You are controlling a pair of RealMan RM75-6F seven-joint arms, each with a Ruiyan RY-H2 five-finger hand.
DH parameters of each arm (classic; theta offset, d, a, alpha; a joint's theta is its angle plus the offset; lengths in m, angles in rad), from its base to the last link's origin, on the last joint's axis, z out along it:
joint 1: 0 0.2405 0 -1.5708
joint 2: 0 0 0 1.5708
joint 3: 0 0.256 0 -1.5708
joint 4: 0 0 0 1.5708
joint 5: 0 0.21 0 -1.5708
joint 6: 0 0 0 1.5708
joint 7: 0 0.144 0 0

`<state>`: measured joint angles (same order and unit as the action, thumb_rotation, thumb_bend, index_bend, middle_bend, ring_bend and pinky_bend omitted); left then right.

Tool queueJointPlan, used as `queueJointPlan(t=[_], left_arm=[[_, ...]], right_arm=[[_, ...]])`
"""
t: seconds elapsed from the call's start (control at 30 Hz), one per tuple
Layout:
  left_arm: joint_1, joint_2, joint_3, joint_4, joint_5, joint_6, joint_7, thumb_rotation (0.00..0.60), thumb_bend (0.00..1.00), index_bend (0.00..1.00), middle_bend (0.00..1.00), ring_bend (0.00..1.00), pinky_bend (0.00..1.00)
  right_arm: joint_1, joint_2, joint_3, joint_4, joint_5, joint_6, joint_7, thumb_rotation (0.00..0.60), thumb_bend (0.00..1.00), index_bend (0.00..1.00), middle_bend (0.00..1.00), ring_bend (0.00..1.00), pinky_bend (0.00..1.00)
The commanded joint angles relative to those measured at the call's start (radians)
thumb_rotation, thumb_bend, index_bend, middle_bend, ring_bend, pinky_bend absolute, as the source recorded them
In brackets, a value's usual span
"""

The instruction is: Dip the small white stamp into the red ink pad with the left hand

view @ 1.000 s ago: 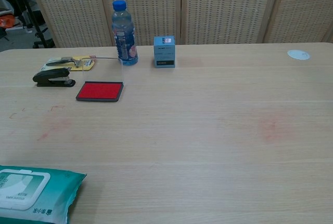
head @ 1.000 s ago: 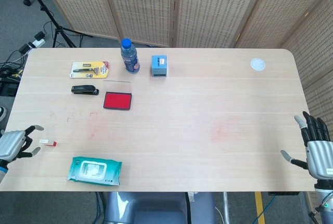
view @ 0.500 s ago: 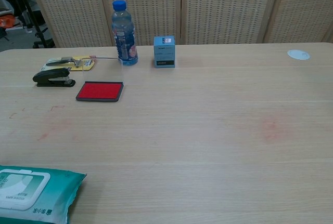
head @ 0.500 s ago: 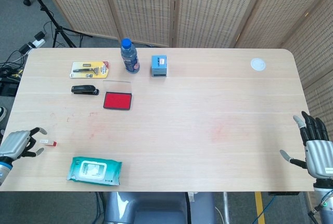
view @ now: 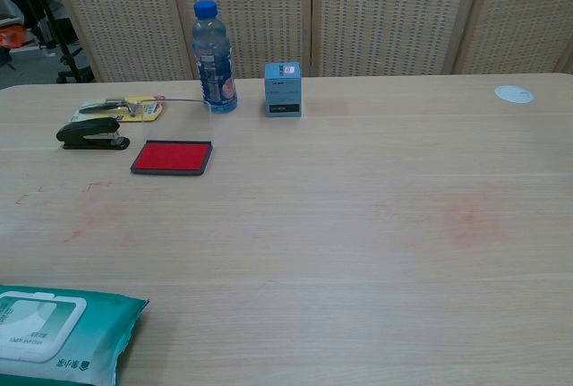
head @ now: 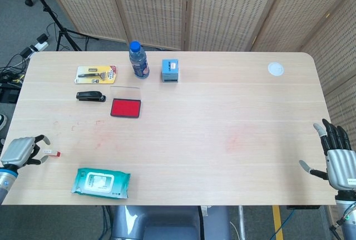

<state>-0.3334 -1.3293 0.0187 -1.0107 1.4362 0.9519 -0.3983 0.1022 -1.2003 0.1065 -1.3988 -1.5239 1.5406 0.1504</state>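
Head view: left hand (head: pixel 20 151) at table's (head: pixel 222 101) left edge, fingers curled, touching stamp (head: pixel 52 152), grip unclear. Right hand (head: pixel 335 156) spread, empty, off right edge. Chest view: ink pad (view: pixel 172 157) lid open, beside stapler (view: pixel 90 133); hands unseen.

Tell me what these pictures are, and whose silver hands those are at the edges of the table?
They belong to a robot with two arms. One picture looks down from its head, the other looks forward from its chest. The left hand is at the near left edge, right by the small white stamp, with fingers curled toward it. I cannot tell if it touches it yet. The right hand is open and holds nothing. On the table lie a red ink pad, a black stapler, a water bottle, a small blue box and a green pack of wipes.
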Motion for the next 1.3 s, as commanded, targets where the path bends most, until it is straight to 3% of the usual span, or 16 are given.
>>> queueJointPlan(t=[0.03,0.27,0.6,0.8,0.93,1.17,1.3], left_arm=[[-0.004,-0.002,0.002,0.0,-0.005,-0.012,0.01,0.6,0.29,0.46,1.0,1.0,0.96],[-0.007,0.0,0.002,-0.005,-0.019,-0.031,0.029,0.6,0.3,0.46,1.0,1.0,0.96],[-0.009,-0.004,-0.005,-0.015,-0.037,-0.036,0.057,0.6,0.34,0.55,1.0,1.0,0.96],[-0.008,-0.001,-0.008,-0.028,-0.046,-0.039,0.062,0.6,0.43,0.58,1.0,1.0,0.96],[-0.005,0.004,-0.012,-0.034,-0.047,-0.026,0.057,0.6,0.43,0.59,1.0,1.0,0.96],[0.008,0.032,-0.038,-0.075,-0.006,0.09,-0.025,0.6,0.43,0.62,1.0,1.0,0.96],[-0.003,0.042,-0.08,-0.106,0.02,0.176,-0.091,0.6,0.42,0.62,1.0,1.0,0.96]], right_arm=[[0.001,-0.001,0.0,0.001,0.002,-0.002,0.0,0.6,0.05,0.0,0.0,0.0,0.0],[0.003,-0.003,0.0,0.002,0.004,-0.006,-0.005,0.6,0.05,0.0,0.0,0.0,0.0],[0.003,-0.001,0.001,0.004,0.002,-0.003,0.008,0.6,0.05,0.0,0.0,0.0,0.0],[0.003,0.0,-0.001,0.006,-0.003,-0.002,0.021,0.6,0.05,0.0,0.0,0.0,0.0],[0.003,-0.001,-0.002,0.008,-0.005,-0.001,0.024,0.6,0.05,0.0,0.0,0.0,0.0],[0.004,-0.002,-0.002,0.008,-0.004,-0.001,0.025,0.6,0.05,0.0,0.0,0.0,0.0],[0.004,0.0,-0.003,0.008,-0.005,-0.003,0.03,0.6,0.05,0.0,0.0,0.0,0.0]])
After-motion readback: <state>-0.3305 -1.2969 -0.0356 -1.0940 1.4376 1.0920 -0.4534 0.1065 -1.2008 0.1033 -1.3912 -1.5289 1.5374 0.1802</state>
